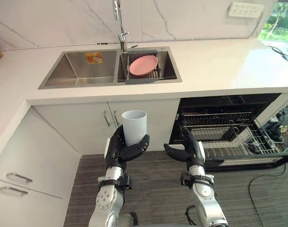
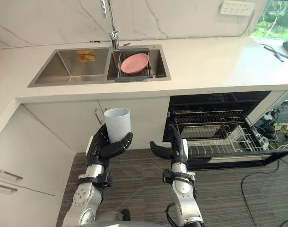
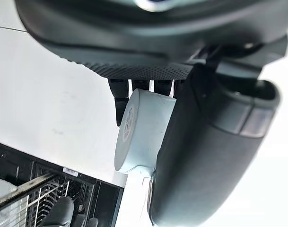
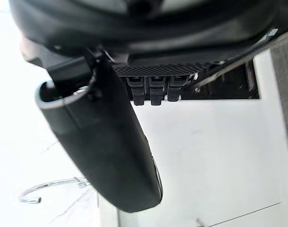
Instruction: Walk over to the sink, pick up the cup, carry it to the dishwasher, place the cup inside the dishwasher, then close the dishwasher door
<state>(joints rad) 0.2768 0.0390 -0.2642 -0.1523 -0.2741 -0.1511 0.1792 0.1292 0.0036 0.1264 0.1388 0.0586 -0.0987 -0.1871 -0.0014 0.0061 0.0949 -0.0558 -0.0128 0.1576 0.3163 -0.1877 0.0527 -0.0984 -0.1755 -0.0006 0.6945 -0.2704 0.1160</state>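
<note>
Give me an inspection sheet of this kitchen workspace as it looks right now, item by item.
Surface: white countertop with a double sink set in it.
Job's things: cup upright in the left hand, in front of the cabinets; dishwasher open, wire rack pulled out over its lowered door.
Clutter: pink plate on a drainer in the sink's right basin.
Hands: left hand curled round the cup; right hand open, empty, near the dishwasher.
Cables: one cable on the countertop's far right; more on the floor beside the dishwasher.
Surroundings: faucet, wall socket.
</note>
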